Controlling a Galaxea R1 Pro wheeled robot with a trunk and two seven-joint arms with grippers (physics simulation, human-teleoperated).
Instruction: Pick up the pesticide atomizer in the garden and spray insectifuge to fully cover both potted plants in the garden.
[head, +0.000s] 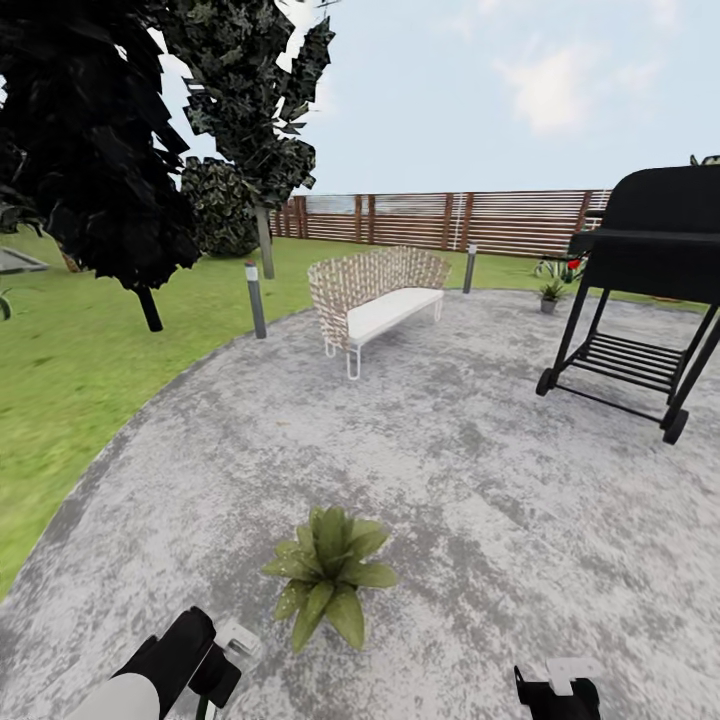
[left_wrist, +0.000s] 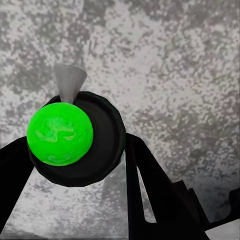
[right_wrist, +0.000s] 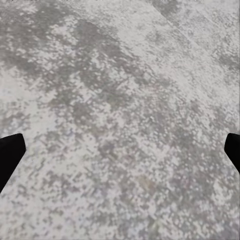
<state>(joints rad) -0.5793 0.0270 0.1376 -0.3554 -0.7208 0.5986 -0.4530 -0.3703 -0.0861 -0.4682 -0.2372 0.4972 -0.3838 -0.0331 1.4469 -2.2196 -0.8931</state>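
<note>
Two potted plants (head: 328, 573) (head: 550, 292) on patio (head: 470, 480)

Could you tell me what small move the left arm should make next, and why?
Probably swing the left gripper, which holds the atomizer, forward over the near potted plant on the stone patio. The left wrist view has bare stone beyond the grey nozzle, so it likely is not aimed at the leaves yet.
</note>
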